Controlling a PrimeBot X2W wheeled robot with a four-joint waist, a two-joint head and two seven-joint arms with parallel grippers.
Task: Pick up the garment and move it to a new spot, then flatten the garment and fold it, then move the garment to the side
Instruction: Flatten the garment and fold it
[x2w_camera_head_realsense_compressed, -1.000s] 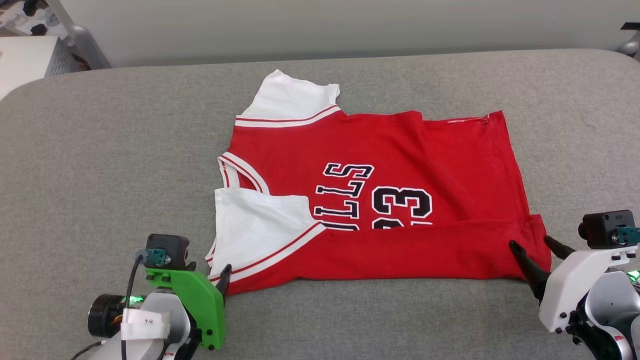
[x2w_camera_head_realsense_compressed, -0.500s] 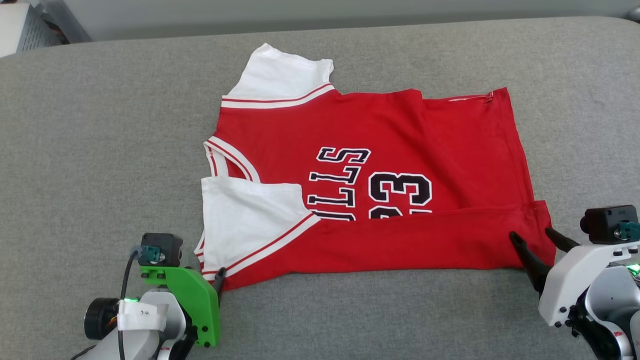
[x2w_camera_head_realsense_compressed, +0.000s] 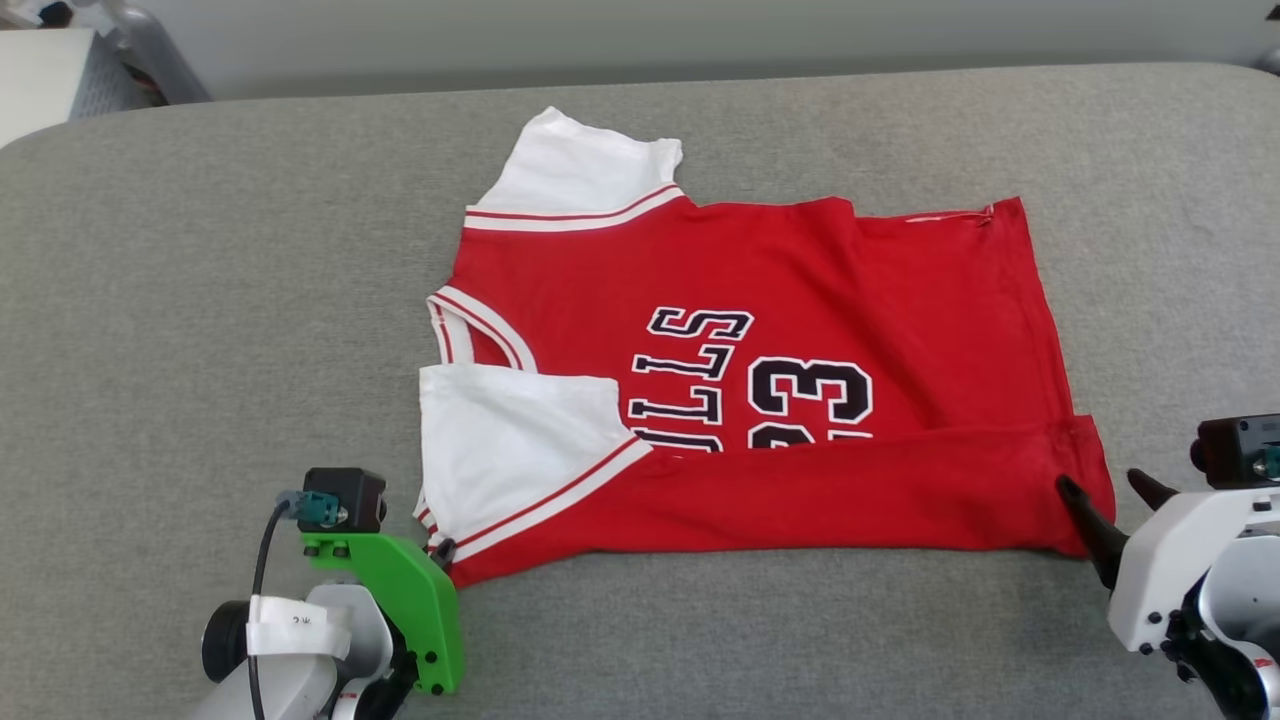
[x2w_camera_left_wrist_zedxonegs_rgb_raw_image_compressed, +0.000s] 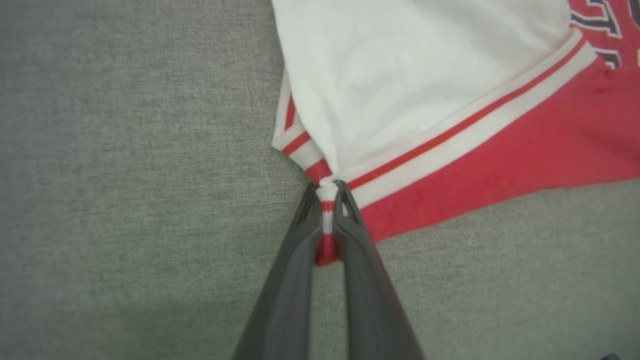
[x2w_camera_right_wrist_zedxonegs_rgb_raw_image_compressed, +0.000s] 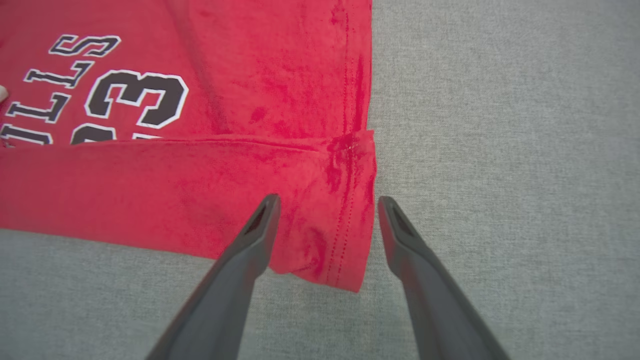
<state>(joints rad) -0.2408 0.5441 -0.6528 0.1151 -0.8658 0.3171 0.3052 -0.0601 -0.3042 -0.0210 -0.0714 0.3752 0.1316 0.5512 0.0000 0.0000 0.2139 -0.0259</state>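
The garment (x2w_camera_head_realsense_compressed: 800, 300), a red jersey with white sleeves and black lettering, lies flat on the grey padded table (x2w_camera_head_realsense_compressed: 200, 300), its near long edge folded over the lettering. My left gripper (x2w_camera_head_realsense_compressed: 442, 555) is shut on the garment's near left corner, and the left wrist view shows striped trim pinched between the left gripper's (x2w_camera_left_wrist_zedxonegs_rgb_raw_image_compressed: 327, 192) fingers. My right gripper (x2w_camera_head_realsense_compressed: 1105, 488) stands open at the near right corner. In the right wrist view the garment's (x2w_camera_right_wrist_zedxonegs_rgb_raw_image_compressed: 200, 190) hem corner lies between the right gripper's (x2w_camera_right_wrist_zedxonegs_rgb_raw_image_compressed: 327, 202) spread fingers.
A grey wall runs along the table's far edge. A white cabinet (x2w_camera_head_realsense_compressed: 50, 75) and a metal leg (x2w_camera_head_realsense_compressed: 150, 55) stand beyond the far left corner. Bare grey surface surrounds the garment on all sides.
My left gripper has shut on the garment's near left corner. The head camera has shifted, so the whole scene sits differently. The right gripper stays open at the right corner.
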